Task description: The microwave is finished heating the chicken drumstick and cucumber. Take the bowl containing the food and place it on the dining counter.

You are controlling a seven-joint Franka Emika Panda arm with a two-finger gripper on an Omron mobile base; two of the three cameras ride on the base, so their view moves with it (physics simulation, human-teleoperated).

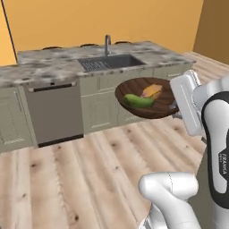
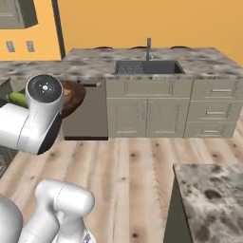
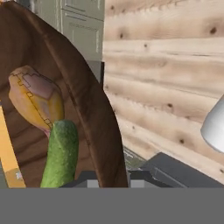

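Carrying the bowl (image 1: 147, 98) in mid-air over the wood floor, in front of the sink counter (image 1: 53, 67). My pincer (image 3: 113, 181) is clamping the bowl's near rim, jaws nearly together on the wall. Bowl extends away from the pincer, roughly level, cucumber (image 1: 138, 101) and drumstick (image 1: 152, 91) lying inside. Cucumber's long axis is running across the bowl, drumstick beside it. Dining counter (image 2: 213, 190) is lying ahead of me, well apart from the bowl; judging a swing that way comes next
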